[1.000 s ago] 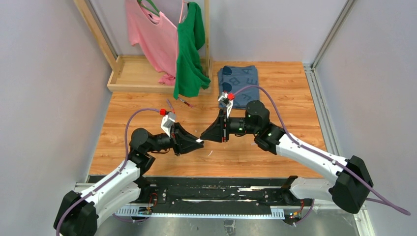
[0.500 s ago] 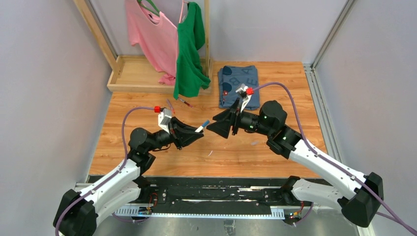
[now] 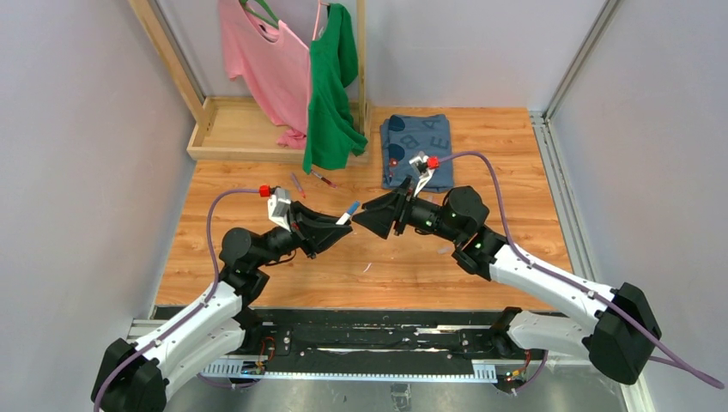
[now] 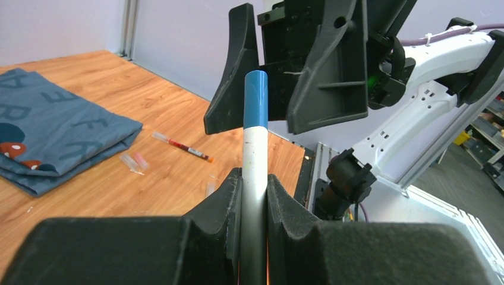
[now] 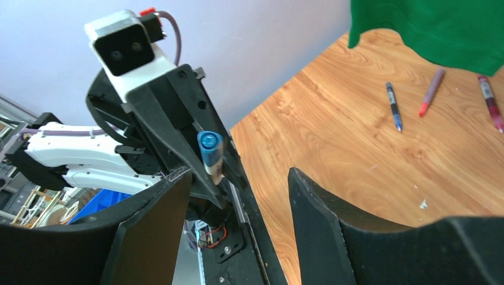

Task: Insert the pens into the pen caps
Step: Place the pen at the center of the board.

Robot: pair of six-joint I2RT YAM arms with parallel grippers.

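Note:
My left gripper (image 4: 254,184) is shut on a white pen (image 4: 255,160) that points up and away, with a blue cap (image 4: 255,98) seated on its tip. In the top view this pen (image 3: 348,213) sticks out toward my right gripper (image 3: 364,215), which faces it a little apart. The right gripper (image 5: 238,175) is open and empty, and the capped tip (image 5: 210,145) shows between its fingers. A blue-black pen (image 5: 392,105), a purple pen (image 5: 431,90) and a dark red pen (image 5: 492,102) lie on the wood. Clear caps (image 4: 135,161) lie near the cloth.
A folded blue cloth (image 3: 416,148) lies at the back middle. A wooden rack base (image 3: 232,129) with pink and green shirts (image 3: 330,94) hanging over it stands at the back left. A white sliver (image 3: 367,268) lies near the front. Grey walls close in both sides.
The right gripper opened, leaving the blue cap on the white pen. Both grippers rose and shifted toward the far side, the left still holding the pen.

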